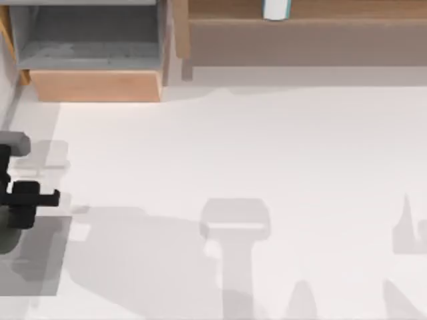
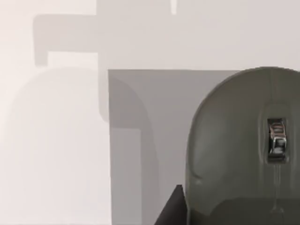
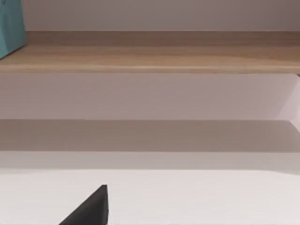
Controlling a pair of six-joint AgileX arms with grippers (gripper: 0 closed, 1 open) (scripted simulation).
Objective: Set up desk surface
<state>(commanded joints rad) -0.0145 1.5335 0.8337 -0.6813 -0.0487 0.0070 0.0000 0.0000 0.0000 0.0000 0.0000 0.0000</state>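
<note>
The desk surface (image 1: 253, 153) is a wide plain white tabletop. My left gripper (image 1: 30, 197) hangs at the far left edge, over a small grey square mat (image 1: 43, 257). A dark grey computer mouse (image 2: 239, 150) with a metal scroll wheel is held in the air by my left gripper above that mat (image 2: 145, 140), close under the left wrist camera; it also shows as a dark rounded shape (image 1: 7, 235). In the right wrist view a dark part of my right gripper (image 3: 89, 211) hangs above the white desk (image 3: 197, 197), facing the shelf.
A light-wood box unit (image 1: 93, 83) stands at the back left. A long light-wood shelf (image 1: 300, 20) runs along the back right, with a white and teal item (image 1: 275, 8) on it. A teal object (image 3: 10, 26) stands on the shelf board (image 3: 154, 56).
</note>
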